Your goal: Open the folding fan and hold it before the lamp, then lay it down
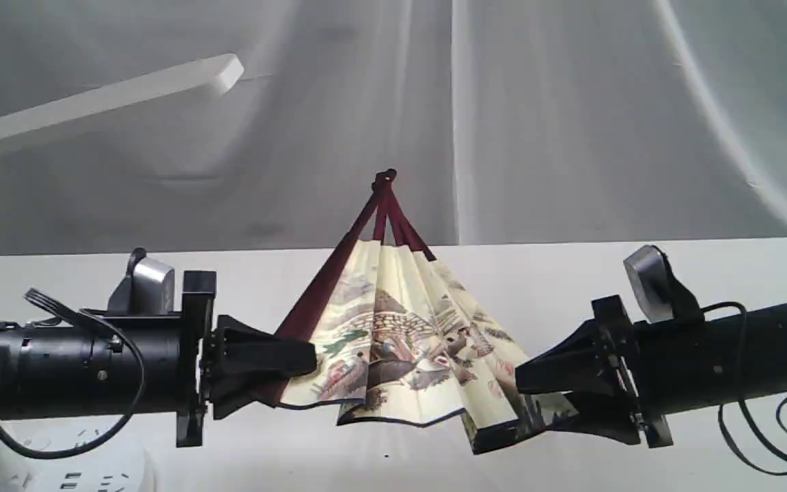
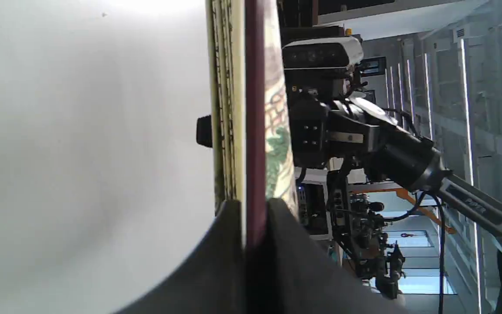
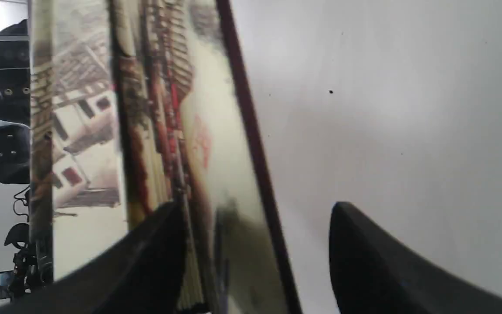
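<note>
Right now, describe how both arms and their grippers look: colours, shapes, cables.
The left arm and right arm are glossy black cylinders. The left gripper and right gripper have tapered, wedge-shaped black fingers on a flat black plate. A silver-grey camera sits atop each wrist, and thin black cables loop loosely beside both arms.

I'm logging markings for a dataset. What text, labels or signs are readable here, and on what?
"PIPER": faint, apparently, on the right arm's grey link.
Folding fan: red seal marks, too blurred to read.
Lamp base: small dark marks, unreadable.
</note>
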`<control>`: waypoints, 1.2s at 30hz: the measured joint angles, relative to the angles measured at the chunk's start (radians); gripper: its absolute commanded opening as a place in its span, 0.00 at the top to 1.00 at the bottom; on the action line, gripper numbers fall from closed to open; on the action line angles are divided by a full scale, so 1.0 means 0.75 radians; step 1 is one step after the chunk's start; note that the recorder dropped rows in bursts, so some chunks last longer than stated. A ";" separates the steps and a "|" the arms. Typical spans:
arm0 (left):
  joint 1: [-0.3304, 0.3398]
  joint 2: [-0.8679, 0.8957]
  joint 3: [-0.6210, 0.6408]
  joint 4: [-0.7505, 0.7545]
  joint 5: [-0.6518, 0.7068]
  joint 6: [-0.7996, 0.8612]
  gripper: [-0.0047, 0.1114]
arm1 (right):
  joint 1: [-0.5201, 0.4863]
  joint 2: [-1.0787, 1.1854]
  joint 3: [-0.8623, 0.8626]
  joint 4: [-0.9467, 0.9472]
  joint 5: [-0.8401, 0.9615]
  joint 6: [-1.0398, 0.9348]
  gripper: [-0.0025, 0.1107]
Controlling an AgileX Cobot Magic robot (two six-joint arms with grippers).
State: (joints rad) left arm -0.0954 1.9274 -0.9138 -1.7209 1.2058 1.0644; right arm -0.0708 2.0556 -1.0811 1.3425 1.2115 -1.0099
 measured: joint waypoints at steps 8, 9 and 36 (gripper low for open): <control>0.000 -0.008 0.000 -0.005 0.000 0.000 0.96 | 0.009 0.002 0.000 -0.004 0.000 0.000 0.80; 0.000 -0.008 0.000 -0.005 -0.006 0.000 0.96 | 0.015 0.002 0.000 -0.002 0.010 0.000 0.83; 0.000 -0.008 0.000 0.042 -0.050 -0.028 0.96 | 0.027 0.002 0.000 0.056 0.069 -0.013 0.86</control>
State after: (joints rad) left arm -0.0954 1.9213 -0.9138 -1.6897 1.1681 1.0436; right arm -0.0506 2.0573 -1.0811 1.3847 1.2636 -1.0198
